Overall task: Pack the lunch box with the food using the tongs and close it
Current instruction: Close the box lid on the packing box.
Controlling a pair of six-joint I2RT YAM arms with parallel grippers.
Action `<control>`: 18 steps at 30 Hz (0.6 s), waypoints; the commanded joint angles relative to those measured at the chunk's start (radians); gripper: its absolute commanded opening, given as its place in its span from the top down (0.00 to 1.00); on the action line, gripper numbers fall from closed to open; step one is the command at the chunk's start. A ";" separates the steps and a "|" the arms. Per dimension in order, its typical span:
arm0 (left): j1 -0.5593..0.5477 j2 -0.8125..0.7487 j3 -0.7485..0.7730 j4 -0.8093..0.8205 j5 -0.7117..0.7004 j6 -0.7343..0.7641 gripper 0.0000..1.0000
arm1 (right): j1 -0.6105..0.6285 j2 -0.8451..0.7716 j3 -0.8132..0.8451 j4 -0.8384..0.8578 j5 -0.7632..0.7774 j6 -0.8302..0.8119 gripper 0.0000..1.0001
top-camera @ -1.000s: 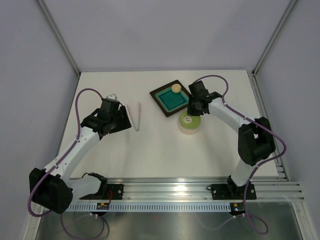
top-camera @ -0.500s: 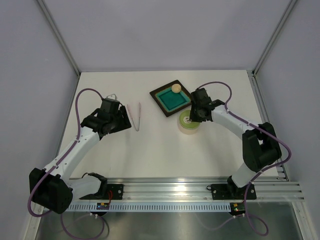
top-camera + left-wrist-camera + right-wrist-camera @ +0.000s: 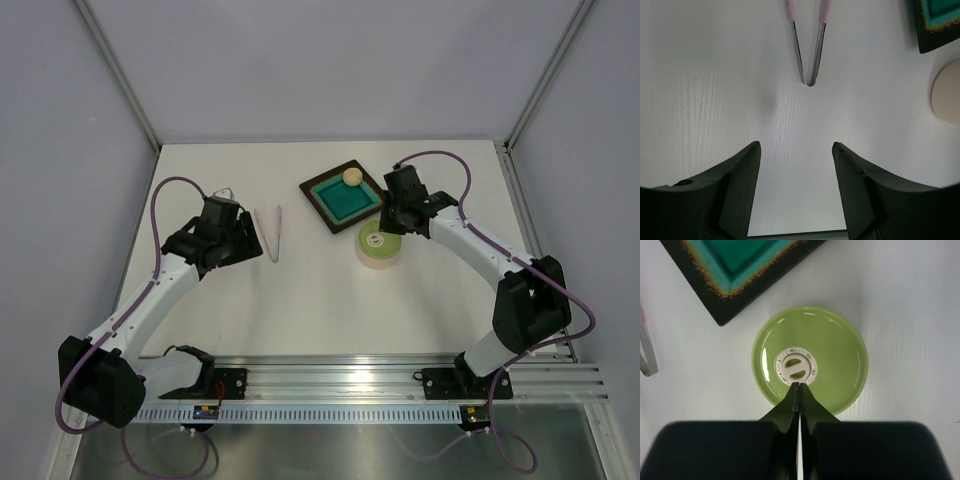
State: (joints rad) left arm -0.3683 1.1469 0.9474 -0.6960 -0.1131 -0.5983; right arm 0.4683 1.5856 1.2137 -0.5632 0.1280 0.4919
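The lunch box (image 3: 377, 247) stands right of the table's centre with its pale green lid (image 3: 810, 360) lying on top. My right gripper (image 3: 799, 385) is shut just above the lid's white centre (image 3: 796, 368), with nothing between its fingers, and it also shows in the top view (image 3: 387, 226). The tongs (image 3: 809, 50) lie flat on the table, hinge end toward my left gripper (image 3: 796, 146), which is open and empty a short way from them. From above, the tongs (image 3: 269, 232) are just right of the left gripper (image 3: 246, 240). One beige ball of food (image 3: 352, 176) sits on the teal tray.
The square dark-rimmed teal tray (image 3: 335, 203) lies just beyond the lunch box, and its corner (image 3: 725, 275) is near the lid. An aluminium rail (image 3: 380, 385) runs along the near table edge. Grey walls enclose the table on three sides.
My right arm's elbow has swung out to the right and its wrist has shifted slightly away from the lunch box. The lid, the tongs and the left arm have not moved.
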 commanded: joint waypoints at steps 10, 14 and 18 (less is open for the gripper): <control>0.005 -0.044 0.001 0.021 -0.033 0.020 0.38 | 0.013 0.086 -0.032 0.057 0.046 0.008 1.00; 0.003 -0.039 0.002 0.020 -0.034 0.023 0.38 | 0.013 0.080 -0.034 0.049 0.035 0.007 1.00; 0.005 -0.038 0.005 0.020 -0.034 0.023 0.38 | 0.013 0.025 0.032 0.005 0.079 -0.018 1.00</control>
State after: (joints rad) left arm -0.3683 1.1271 0.9470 -0.7010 -0.1276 -0.5926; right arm 0.4751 1.6691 1.1851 -0.5247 0.1680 0.4923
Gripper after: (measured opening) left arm 0.624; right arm 0.008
